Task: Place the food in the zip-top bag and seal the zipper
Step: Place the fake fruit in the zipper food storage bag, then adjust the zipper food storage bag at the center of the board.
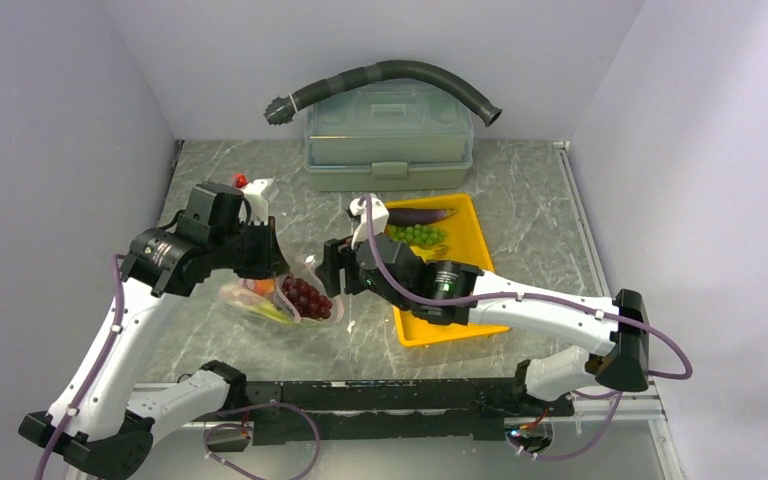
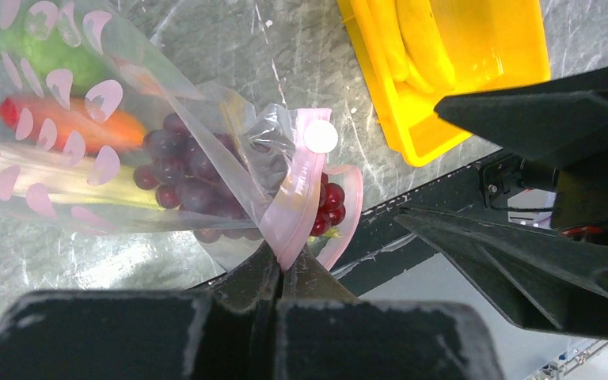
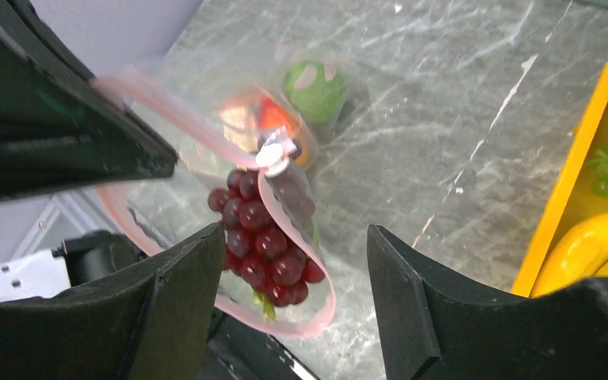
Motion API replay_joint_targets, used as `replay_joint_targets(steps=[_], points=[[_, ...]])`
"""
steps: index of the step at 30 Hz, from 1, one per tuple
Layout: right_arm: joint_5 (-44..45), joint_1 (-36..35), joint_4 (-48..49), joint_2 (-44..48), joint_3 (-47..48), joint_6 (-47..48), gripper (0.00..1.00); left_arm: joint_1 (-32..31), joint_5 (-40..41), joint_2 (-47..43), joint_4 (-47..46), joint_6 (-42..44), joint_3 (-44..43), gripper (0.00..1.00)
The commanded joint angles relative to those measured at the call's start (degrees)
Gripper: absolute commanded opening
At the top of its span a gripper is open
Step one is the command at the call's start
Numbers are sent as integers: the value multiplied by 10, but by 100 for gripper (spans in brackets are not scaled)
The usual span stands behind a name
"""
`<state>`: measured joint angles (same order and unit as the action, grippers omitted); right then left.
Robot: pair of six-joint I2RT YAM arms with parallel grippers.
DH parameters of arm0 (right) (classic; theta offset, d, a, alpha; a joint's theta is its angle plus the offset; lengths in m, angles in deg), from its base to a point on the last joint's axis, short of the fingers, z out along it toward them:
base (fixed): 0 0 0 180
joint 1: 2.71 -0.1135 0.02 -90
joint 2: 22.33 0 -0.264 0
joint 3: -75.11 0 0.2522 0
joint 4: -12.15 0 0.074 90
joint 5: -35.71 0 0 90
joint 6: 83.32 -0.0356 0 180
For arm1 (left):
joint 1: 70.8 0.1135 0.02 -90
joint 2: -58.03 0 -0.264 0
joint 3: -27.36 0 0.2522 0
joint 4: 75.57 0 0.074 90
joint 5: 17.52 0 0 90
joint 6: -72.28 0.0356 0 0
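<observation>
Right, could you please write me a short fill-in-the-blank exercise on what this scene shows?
1. The left pincer is ____ on the pink zipper.
2. The right pincer stands ____, gripping nothing.
3. The green grapes lie on the ____ tray.

Missing words: shut; open; yellow.

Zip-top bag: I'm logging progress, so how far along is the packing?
Done: dark grapes and an orange piece lie inside the bag. In hand: the left gripper pinches the zipper, mouth open; the right gripper is open, empty. Left: eggplant, green grapes and bananas on the tray, then sealing.
</observation>
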<state>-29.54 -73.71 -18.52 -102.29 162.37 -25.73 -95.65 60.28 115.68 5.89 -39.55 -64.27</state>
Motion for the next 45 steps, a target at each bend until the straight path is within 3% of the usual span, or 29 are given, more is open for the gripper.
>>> replay_joint_targets(steps=[1,14,36,38,41,45], points=[[-30,1,10,36,-42,-32,65,-3,-14,0,-41,-11,-18,0],[-48,2,20,33,-113,-84,51,-2,-19,0,-42,-14,-21,0],[-81,32,64,-27,-138,-132,27,-3,-29,-9,-34,-16,-31,0],[-82,32,67,-24,-137,-131,22,-3,-33,-10,-35,-16,-32,0],[-81,32,62,-11,-126,-123,0,-2,-30,-11,-31,-16,-35,0],[-75,32,39,14,-97,-99,0,-3,-16,-11,-21,-13,-41,0]])
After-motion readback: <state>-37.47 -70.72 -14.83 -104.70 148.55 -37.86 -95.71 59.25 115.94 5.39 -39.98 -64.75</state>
